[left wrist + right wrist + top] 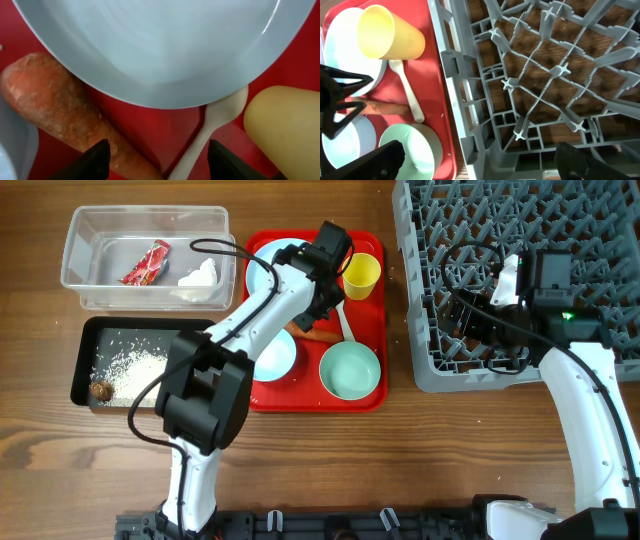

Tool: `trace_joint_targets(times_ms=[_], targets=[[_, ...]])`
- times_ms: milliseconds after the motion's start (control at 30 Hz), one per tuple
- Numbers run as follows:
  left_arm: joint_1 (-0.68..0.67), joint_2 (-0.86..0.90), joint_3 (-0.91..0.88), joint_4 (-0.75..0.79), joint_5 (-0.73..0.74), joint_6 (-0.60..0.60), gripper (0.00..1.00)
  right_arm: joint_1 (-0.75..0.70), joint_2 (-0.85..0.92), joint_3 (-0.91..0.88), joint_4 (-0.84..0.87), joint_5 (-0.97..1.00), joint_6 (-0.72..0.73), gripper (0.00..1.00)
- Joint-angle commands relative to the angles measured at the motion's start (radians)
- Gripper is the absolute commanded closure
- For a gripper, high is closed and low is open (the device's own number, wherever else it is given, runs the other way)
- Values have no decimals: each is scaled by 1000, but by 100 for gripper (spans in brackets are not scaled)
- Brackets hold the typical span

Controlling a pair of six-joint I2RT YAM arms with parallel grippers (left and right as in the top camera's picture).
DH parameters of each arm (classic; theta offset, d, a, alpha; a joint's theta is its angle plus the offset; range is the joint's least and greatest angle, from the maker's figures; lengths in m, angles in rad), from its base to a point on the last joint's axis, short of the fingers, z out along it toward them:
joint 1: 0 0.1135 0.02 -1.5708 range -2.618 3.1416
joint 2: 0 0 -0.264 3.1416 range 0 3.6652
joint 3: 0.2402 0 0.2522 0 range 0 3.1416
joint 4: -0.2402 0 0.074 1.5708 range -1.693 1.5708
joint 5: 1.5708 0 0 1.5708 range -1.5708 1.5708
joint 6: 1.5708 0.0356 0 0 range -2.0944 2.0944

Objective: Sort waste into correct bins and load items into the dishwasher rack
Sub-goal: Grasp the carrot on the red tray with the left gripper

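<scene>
The red crinkled wrapper (147, 262) and white crumpled tissue (200, 275) lie in the clear plastic tub (80, 240). The loose white rice grains (135, 365) and small brown lump (100, 390) lie in the shallow black tray (90, 330). The orange carrot (60, 110) is unsorted on the flat red serving tray (300, 402). The grey grid dishwasher rack (520, 220) looks empty, so every dish remains. The left gripper (157, 145) is partly open and holds nothing, with the carrot under its left finger. Room is tight: the light blue round plate (160, 50) has its rim just ahead, and the white plastic spoon (210, 130) and small yellow cup (285, 130) lie to the right. The right gripper (479, 150) is wide open and empty, above the rack's edge.
</scene>
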Motion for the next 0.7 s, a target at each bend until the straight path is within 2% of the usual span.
trace_joint_targets(times_ms=[0, 67, 133, 300, 367, 467, 567, 667], targets=[[-16, 32, 5, -9, 20, -39, 41, 1, -12, 2, -2, 13, -20, 0], [-14, 31, 5, -10, 27, -39, 34, 1, -12, 2, -3, 13, -20, 0], [-6, 17, 5, -23, 56, -39, 33, 1, -12, 2, -3, 13, -20, 0], [6, -87, 5, -65, 42, -35, 22, 1, -12, 2, -10, 13, -21, 0], [-5, -86, 5, -73, 44, -36, 3, 1, -12, 2, -12, 13, -20, 0], [-27, -50, 5, -74, 35, -77, 5, 1, -12, 2, -18, 13, -20, 0], [-29, 7, -6, -75, 34, -198, 12, 1, -12, 2, -25, 13, -21, 0], [-28, 48, -15, -77, 32, -248, 17, 1, -12, 2, -25, 13, -20, 0]])
